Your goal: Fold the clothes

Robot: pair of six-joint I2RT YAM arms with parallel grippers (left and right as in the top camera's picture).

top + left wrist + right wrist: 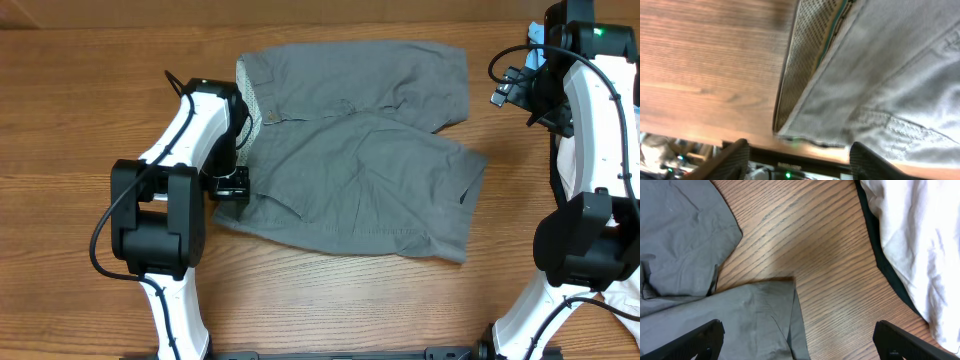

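Note:
The gray shorts (pixel 360 150) lie flat on the table, waistband to the left and legs to the right, the near leg lying partly over the far one. My left gripper (pixel 232 190) is open and empty at the waistband end. In the left wrist view its fingers (pixel 800 162) straddle the shorts' corner, with the speckled waistband lining (pixel 807 65) above. My right gripper (pixel 508 88) is open and empty, raised beyond the leg ends. In the right wrist view its fingers (pixel 800 345) hover above the bare table beside the near leg.
A whitish-pink garment (pixel 920 245) lies to the right of the shorts, partly under the right arm (pixel 558 155). A small light-blue cloth (pixel 536 35) shows at the far right corner. The table's front edge (pixel 740 142) is close to the left gripper.

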